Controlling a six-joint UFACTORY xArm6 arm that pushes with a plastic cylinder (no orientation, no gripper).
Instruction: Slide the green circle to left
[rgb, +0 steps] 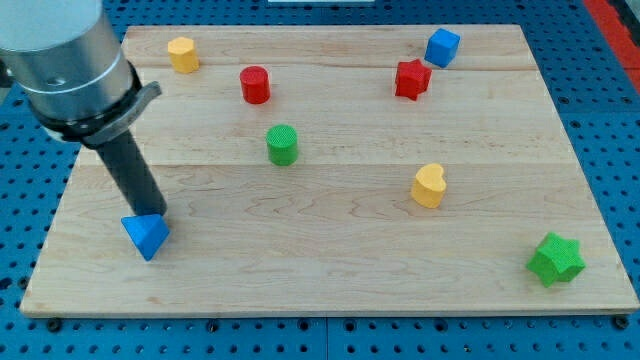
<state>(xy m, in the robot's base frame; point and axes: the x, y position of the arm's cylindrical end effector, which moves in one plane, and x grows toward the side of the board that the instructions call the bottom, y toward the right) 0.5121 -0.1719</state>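
Observation:
The green circle (283, 144), a short cylinder, stands on the wooden board (330, 260) a little left of its middle. My rod comes down from the view's top left, and my tip (151, 214) rests on the board at the lower left. It sits right at the top edge of a blue triangle (146, 236). The tip is well to the left of and below the green circle, apart from it.
A red cylinder (255, 84) stands above the green circle. A yellow block (183, 54) is at the top left. A red star (411, 79) and blue cube (442, 46) are top right. A yellow heart (429, 186) is right of centre, a green star (555, 259) bottom right.

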